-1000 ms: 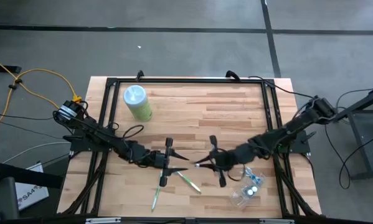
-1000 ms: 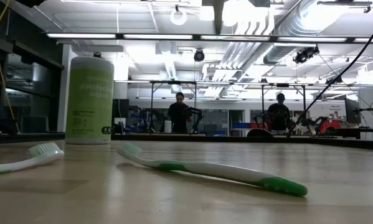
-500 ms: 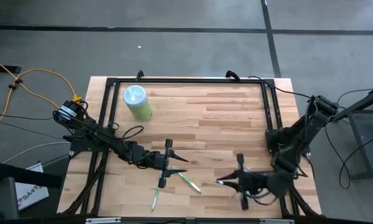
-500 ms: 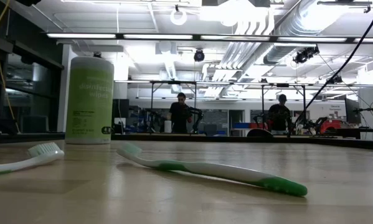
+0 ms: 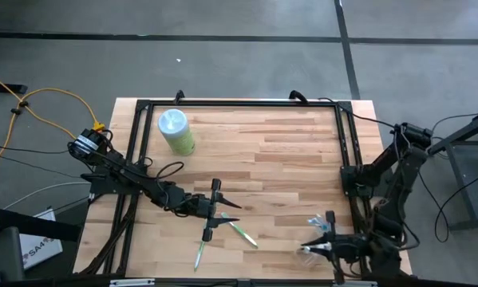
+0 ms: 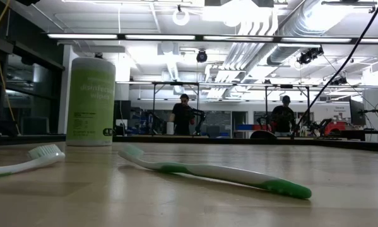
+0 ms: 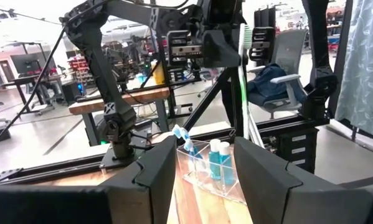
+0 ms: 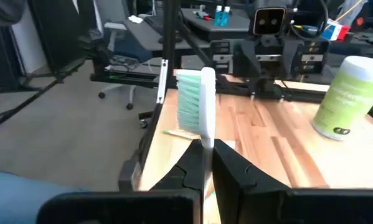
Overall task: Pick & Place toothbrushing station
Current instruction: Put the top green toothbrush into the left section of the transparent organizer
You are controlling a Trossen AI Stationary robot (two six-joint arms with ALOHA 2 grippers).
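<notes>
Wood surface: butcher-block table (image 5: 286,151) inside a black frame, seen from above.
Canister: pale-green cylinder with light-blue lid (image 5: 176,131), upright at the table's far left; in the low view it stands behind the toothbrushes (image 6: 91,101).
Left gripper: (image 5: 213,209) well above the table left of centre, fingers (image 7: 155,171) spread apart, nothing between them.
Toothbrushes on table: a green-and-white toothbrush (image 5: 200,253) lies near the front edge, just in front of the left gripper; a second green-and-white toothbrush (image 5: 242,232) lies slantwise just beside it on the right. The low view shows this pair flat on the wood (image 6: 24,162) (image 6: 214,171), apart from each other.
Clear plastic cup: (image 7: 208,171) near the table's front right corner, holding two small blue bottles (image 7: 221,160) and a blue-headed toothbrush (image 7: 181,135); from above it is partly hidden by the right arm (image 5: 309,252).
Right gripper: (image 5: 329,242) at the front right corner, over the cup, fingers clamped on a green-bristled toothbrush (image 8: 200,102), its handle pinched and its head pointing up.
Background: two people stand far off in the room.
</notes>
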